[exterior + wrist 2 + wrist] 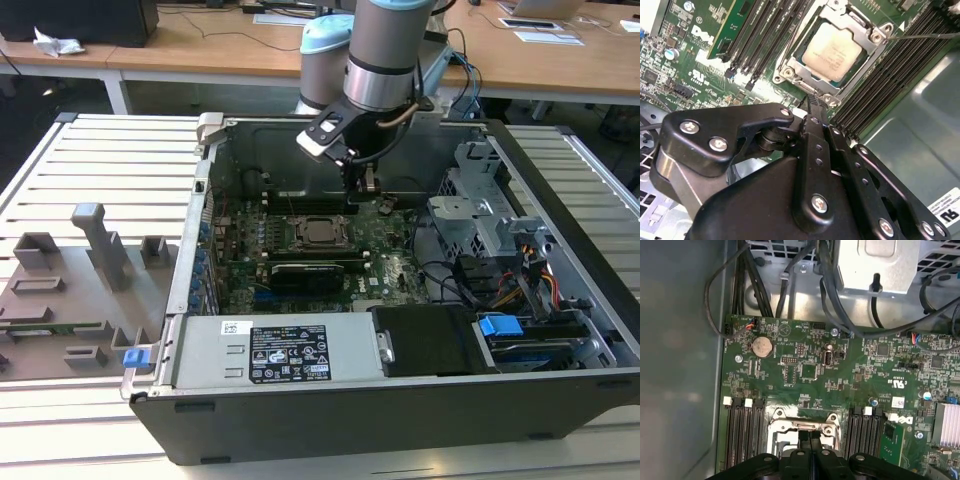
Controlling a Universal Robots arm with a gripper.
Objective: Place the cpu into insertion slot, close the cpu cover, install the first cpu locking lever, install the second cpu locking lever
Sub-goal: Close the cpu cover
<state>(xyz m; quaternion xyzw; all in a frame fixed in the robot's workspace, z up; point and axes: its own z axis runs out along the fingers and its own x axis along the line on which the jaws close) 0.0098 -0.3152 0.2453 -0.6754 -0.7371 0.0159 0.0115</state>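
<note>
On a slatted white table [100,150], inside an open computer case [400,420], the gripper [814,100] was noted pinched closed and empty just beside the insertion slot [801,60], where the cpu [832,50] was seated beneath the lowered cpu cover [875,37]; the locking levers [925,35] were judged not yet latched.

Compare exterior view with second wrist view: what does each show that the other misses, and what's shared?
Exterior view adds the open case, the grey fixture tray on the exterior view's left, and the arm. Second wrist view adds close detail: the cpu cover lies flat around the cpu, and the gripper is shut at the cover's edge. Shared: the seated cpu, the memory slots, the gripper.
</note>
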